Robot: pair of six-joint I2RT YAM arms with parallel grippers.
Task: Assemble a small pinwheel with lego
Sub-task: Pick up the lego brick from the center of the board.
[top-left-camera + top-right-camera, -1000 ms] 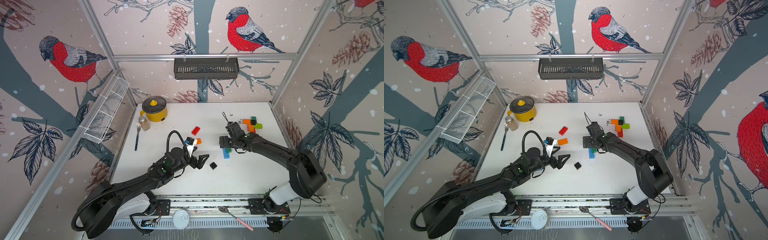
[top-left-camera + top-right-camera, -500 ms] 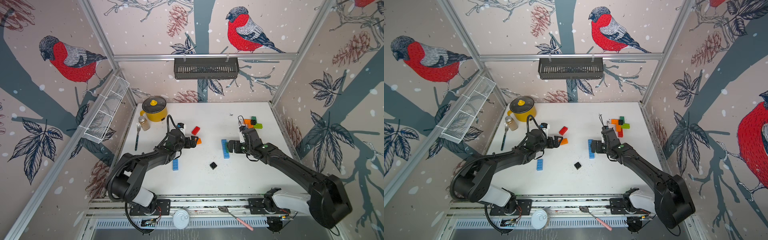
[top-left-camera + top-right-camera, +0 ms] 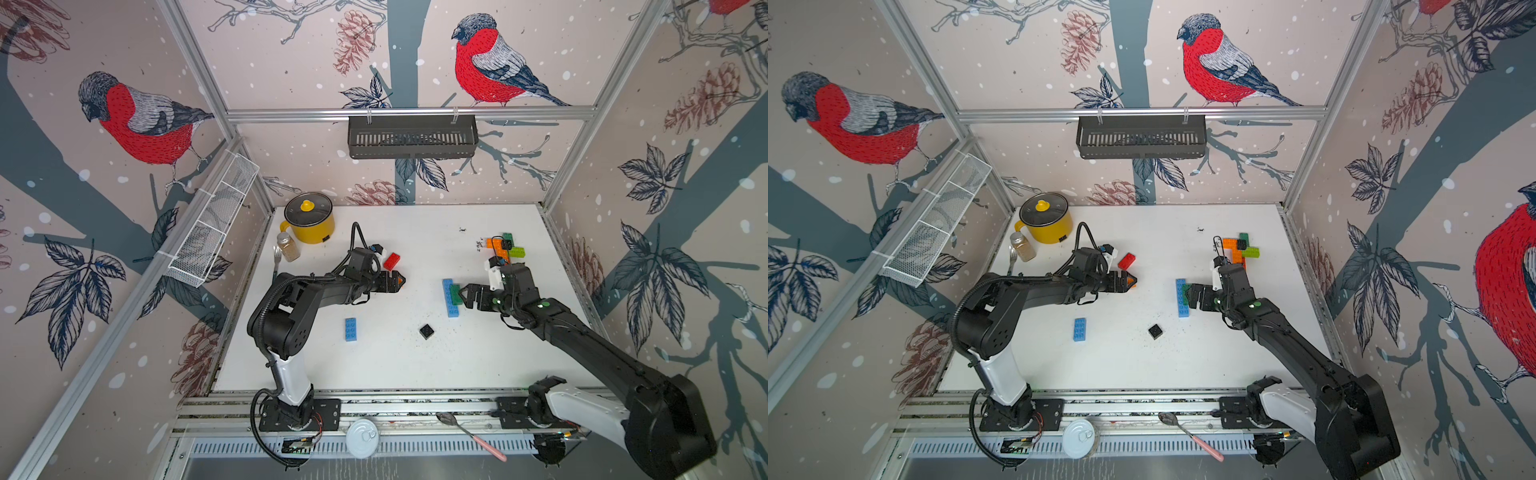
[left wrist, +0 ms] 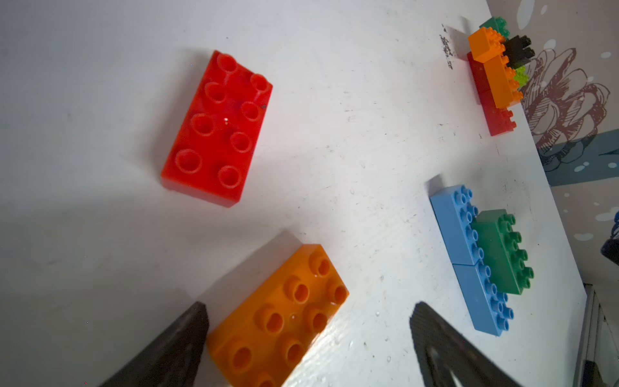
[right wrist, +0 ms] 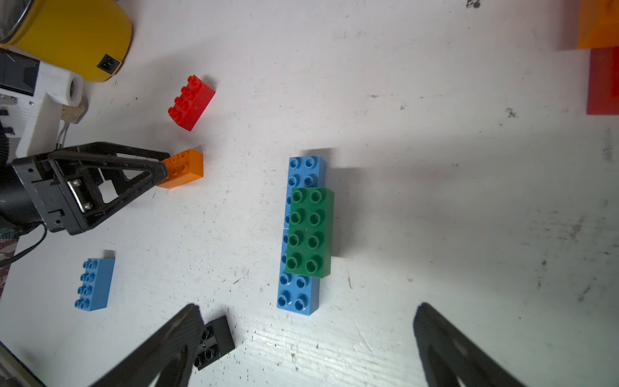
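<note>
Moved down, left jaws spread astride orange brick [image 4: 278, 315], lower centre; centre them before closing. Right jaws spread.

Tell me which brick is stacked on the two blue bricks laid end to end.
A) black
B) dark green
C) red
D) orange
B: in the right wrist view the dark green brick sits studs-up across the joint of the two blue bricks, while the loose red brick and the loose orange brick lie apart from them.
</note>
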